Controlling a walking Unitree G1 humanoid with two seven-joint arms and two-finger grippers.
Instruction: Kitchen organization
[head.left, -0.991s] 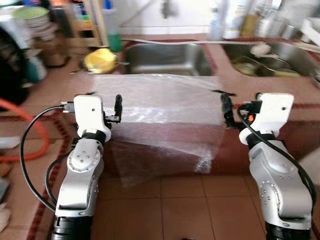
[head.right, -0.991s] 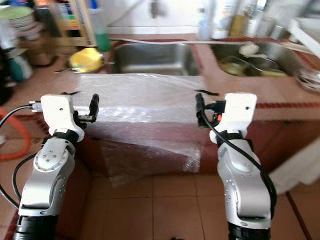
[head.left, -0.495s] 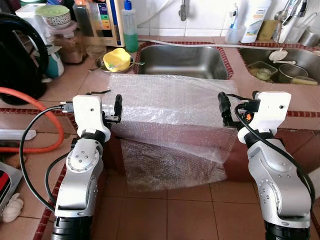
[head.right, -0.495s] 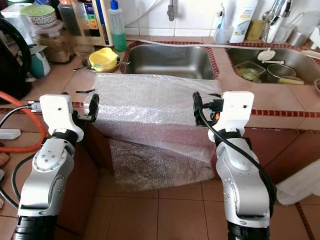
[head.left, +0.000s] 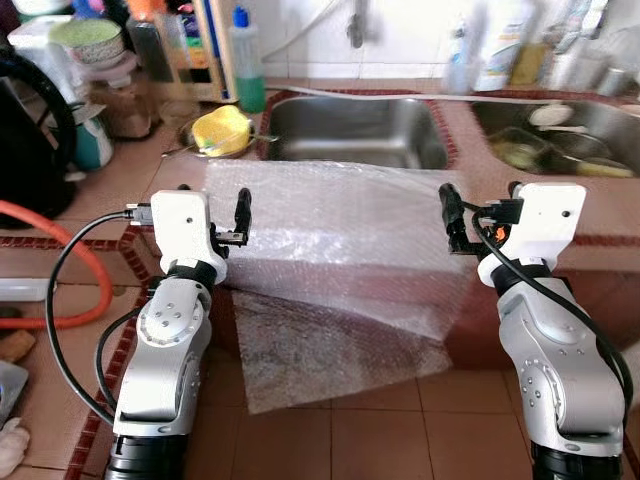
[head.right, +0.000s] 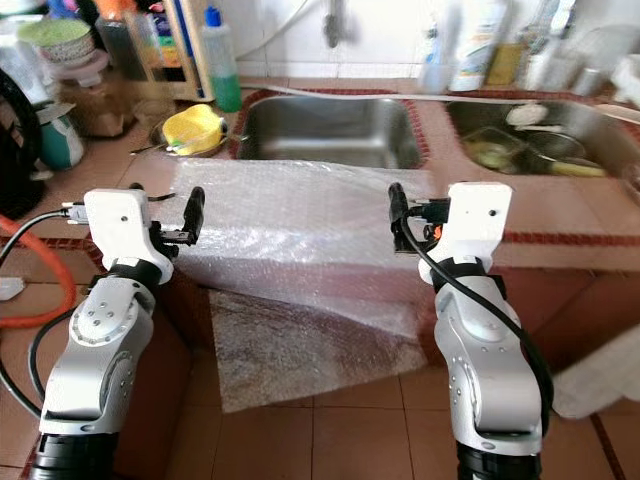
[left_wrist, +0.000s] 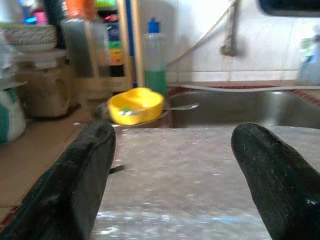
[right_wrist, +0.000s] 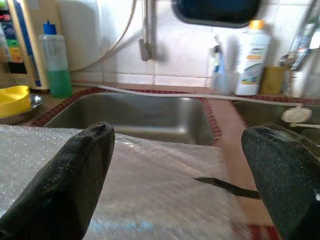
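Our left gripper (head.left: 241, 212) and right gripper (head.left: 452, 216) hang released beside the bubble wrap (head.left: 340, 250); unheld, its overhang may slide floorward.

Head views look down over the table (head.left: 130, 170); wrist views face the sink (right_wrist: 135, 115), sharing the bubble wrap (left_wrist: 200, 170).

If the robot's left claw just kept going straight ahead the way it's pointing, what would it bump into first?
Probably the yellow bowl near the sink's corner. The left gripper, fingers open, points low across the bubble wrap toward it; it might skim the wrap first, since the height is hard to judge.
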